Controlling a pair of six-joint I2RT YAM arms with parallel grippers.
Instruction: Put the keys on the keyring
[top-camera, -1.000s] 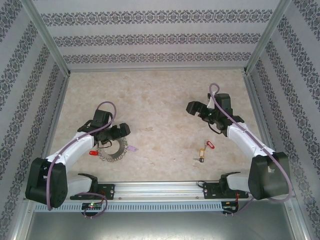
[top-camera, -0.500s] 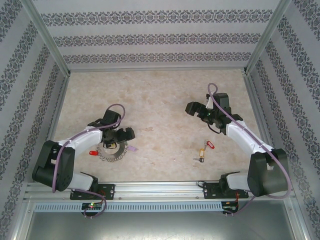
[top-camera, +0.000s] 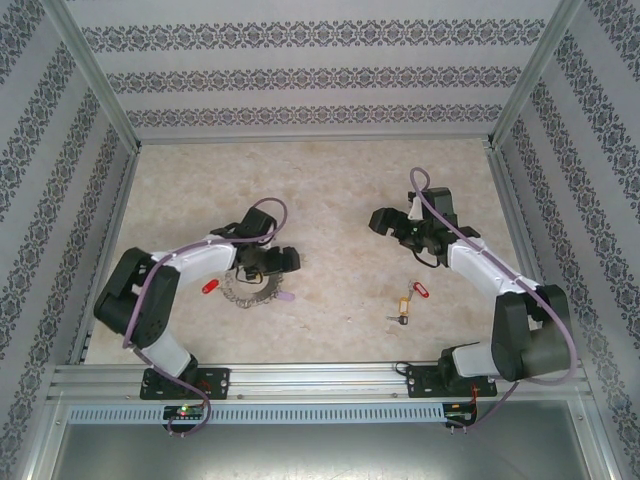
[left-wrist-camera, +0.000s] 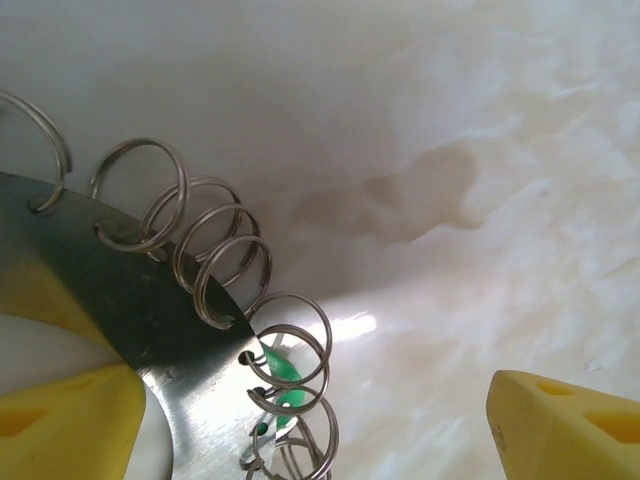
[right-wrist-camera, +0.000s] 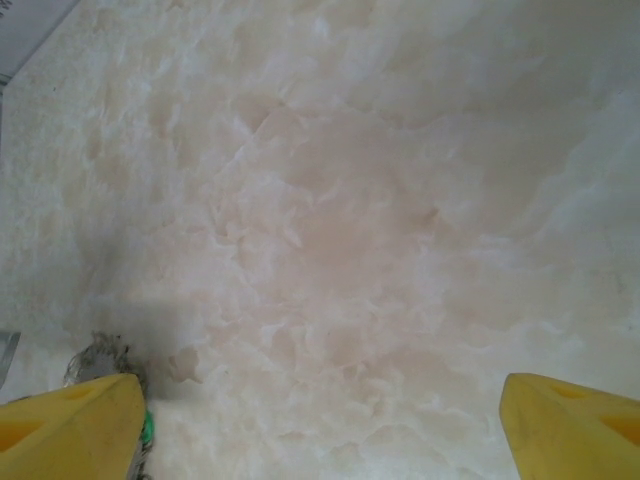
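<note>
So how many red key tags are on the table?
2. One red tag lies just left of the keyring; the other is in the loose key cluster further right. The left gripper may hide more.

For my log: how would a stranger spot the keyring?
Find the left arm on the marble table. Beneath the left gripper lies the keyring, a flat grey hoop. Its fringe of silvery loops sets it apart from the red tag and lilac tag beside it.

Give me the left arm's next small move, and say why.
Probably lower the left gripper and close it on the keyring by its rim. Its jaws stand open astride that rim, one finger over the grey metal, the other over bare table; nothing is gripped yet.
</note>
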